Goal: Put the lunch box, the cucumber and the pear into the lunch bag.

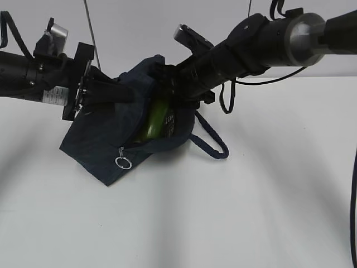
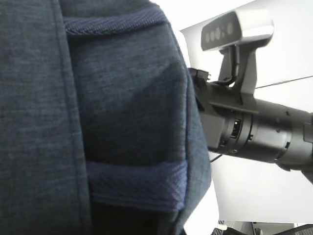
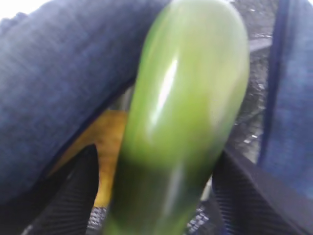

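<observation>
right fingers (image 3: 78, 191): spread apart either side of the cucumber (image 3: 186, 112)
left gripper (image 1: 120, 92): closed, pinching the lunch bag (image 1: 106, 145)
writing: none legible

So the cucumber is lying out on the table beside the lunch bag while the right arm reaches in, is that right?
Not quite. The cucumber is inside the lunch bag, poking out of its open mouth, not on the table. The exterior view shows this; the right arm does reach in.
</observation>
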Robot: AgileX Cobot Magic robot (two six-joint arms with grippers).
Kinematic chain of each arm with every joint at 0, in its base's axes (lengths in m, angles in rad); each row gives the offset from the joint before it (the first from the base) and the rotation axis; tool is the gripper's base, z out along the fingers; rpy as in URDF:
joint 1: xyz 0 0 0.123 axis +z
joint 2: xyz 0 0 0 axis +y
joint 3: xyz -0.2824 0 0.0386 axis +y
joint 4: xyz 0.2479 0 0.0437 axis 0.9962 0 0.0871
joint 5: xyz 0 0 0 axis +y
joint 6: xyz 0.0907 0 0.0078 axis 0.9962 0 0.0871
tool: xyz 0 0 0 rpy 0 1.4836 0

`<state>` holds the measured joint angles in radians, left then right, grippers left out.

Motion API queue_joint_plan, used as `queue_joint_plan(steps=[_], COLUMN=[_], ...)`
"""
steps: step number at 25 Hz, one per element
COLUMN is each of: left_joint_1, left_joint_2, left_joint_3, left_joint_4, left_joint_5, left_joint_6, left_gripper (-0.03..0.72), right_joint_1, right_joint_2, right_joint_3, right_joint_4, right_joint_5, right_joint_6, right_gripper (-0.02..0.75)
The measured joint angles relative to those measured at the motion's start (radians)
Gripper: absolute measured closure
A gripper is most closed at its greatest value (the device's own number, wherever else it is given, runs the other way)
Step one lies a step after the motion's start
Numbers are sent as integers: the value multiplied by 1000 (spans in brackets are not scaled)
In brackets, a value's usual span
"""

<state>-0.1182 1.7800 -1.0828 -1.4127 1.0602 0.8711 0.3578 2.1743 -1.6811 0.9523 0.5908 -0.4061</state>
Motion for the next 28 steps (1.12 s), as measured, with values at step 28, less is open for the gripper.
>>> queue_joint_plan(steps=[28], left_joint_1=[0], left_joint_2=[0], left_joint_3=[0], left_joint_4=[-30], left_joint_5=[2], left_joint_6=[0], left_gripper=[686], right_joint_1=[-63], right_joint_2=[-48], right_joint_3=[-2], right_joint_4=[-306], right_joint_5=[195], right_joint_6=[8], right_gripper=[148])
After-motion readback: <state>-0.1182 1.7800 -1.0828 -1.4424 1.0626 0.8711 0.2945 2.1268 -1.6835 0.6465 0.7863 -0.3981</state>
